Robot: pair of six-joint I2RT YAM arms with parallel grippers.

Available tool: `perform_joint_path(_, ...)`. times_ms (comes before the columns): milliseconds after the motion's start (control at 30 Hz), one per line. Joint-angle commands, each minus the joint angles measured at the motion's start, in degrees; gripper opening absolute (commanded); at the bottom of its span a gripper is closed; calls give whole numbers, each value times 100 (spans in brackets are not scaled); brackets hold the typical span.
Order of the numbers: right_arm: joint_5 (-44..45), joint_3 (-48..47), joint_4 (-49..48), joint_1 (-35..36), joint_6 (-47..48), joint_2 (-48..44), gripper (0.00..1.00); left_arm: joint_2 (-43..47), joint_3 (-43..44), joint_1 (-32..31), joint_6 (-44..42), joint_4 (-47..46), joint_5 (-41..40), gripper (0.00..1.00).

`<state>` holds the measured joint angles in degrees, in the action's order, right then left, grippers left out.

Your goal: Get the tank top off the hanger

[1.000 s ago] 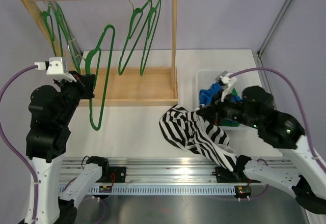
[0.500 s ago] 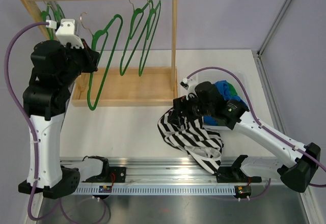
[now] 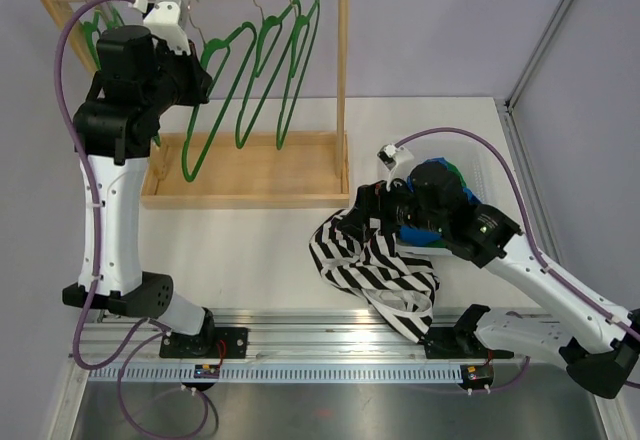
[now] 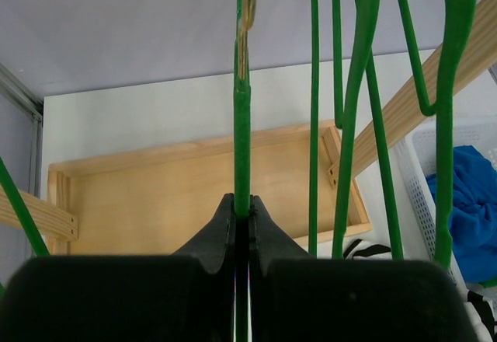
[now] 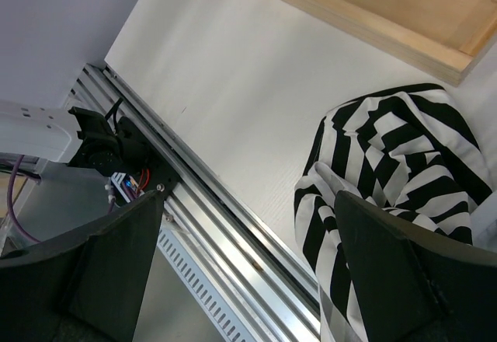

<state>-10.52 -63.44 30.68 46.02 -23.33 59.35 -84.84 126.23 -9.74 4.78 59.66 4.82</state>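
Right gripper (image 5: 250, 202): I see its jaws spread wide, empty.
Tank top (image 5: 388, 155): heaped on the table (image 3: 250, 250), just beneath it.
Left gripper (image 4: 242, 216): clamped on green hanger (image 4: 242, 124).

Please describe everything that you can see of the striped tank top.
The tank top is soft cloth with broad black and white stripes. It lies crumpled on the white table, off any hanger, near the right corner of the wooden tray. One end reaches the metal rail. The open right pincer is above it.
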Motion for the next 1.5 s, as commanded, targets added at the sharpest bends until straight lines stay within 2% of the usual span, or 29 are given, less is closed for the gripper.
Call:
perform_joint_path(0, 217, -72, -115, 3, -40, -213, 99, -252, 445, 16, -91, -638, 116, 0)
perform_joint_path(167, 209, 261, -97, 3, -31, -451, 100, -507, 375, 16, 67, -1639, 274, 0)
perform_joint_path(300, 244, 543, -62, 3, -101, -530, 99, -709, 445, 16, -11, -2019, 274, 0)
perform_joint_path(433, 130, 789, -167, 3, -198, -600, 99, -1131, 823, 7, -117, -1915, 318, 0)
perform_joint_path(633, -55, 1035, -360, 3, -303, -548, 100, -1456, 850, -194, -249, -1827, 230, 0)
perform_joint_path(767, -204, 1114, -405, 3, -225, -416, 99, -1474, 666, -476, -582, -1624, -235, 1)
perform_joint_path(967, -372, 957, -186, 3, 38, 85, 99, -1247, 332, -494, -513, -1510, -464, 8)
perform_joint_path(1033, -197, 904, -54, 12, 109, 295, 99, -1150, 191, -494, -504, -1518, -604, 17)
perform_joint_path(1067, 39, 843, 112, 4, 171, 374, 99, -1062, 165, -494, -513, -1492, -648, 25)
perform_joint_path(1100, 129, 816, 166, 12, 197, 445, 100, -1009, 139, -494, -513, -1475, -710, 40)
perform_joint_path(1200, 296, 798, 272, 30, 285, 717, 100, -790, 129, -494, -267, -1343, -789, 66)
perform_joint_path(1300, 340, 807, 167, 82, 320, 999, 100, -509, 94, -494, -136, -1132, -798, 78)
perform_joint_path(1333, 419, 798, 149, 143, 321, 1139, 100, -412, -10, -494, -100, -1027, -807, 99)
perform_joint_path(1433, 814, 781, 96, 275, 320, 1472, 99, 113, -370, -494, 119, -930, -886, 99)
perform_joint_path(1467, 1015, 754, 149, 302, 321, 1561, 99, 273, -772, -494, 181, -921, -947, 99)
